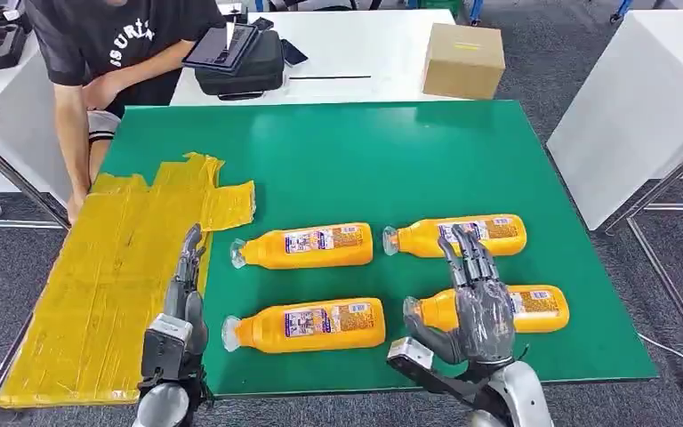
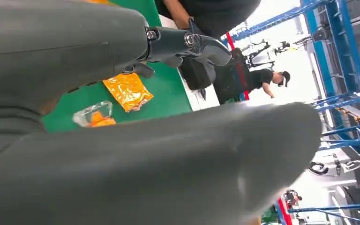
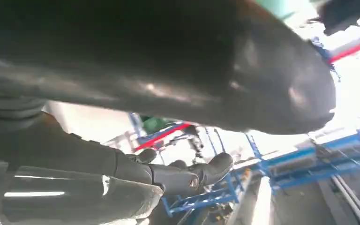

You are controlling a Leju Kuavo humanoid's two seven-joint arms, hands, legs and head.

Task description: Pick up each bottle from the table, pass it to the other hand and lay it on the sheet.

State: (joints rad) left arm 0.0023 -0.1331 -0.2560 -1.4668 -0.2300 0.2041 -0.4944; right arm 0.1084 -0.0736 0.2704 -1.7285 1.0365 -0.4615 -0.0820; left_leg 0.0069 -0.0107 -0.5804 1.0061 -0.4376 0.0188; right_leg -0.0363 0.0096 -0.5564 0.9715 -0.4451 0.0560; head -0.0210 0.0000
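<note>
Currently four orange bottles (image 1: 306, 246) lie on green tabletop (image 1: 391, 160), none on yellow sheet (image 1: 107, 285). Left hand (image 1: 182, 298) empty, fingers straight, at sheet edge. Right hand (image 1: 476, 302) empty, fingers spread, above near-right bottle (image 1: 538, 307).

Grey carpet floor (image 1: 542, 53) surrounds white tables (image 1: 356, 53); blue metal racking (image 2: 342, 56) stands beyond.

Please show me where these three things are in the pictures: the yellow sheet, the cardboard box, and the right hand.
Sheet (image 1: 98, 285), head view, on its bare middle.
Box (image 1: 464, 60), head view, on its front face.
Right hand (image 1: 478, 307), head view, on the back of the hand.
</note>
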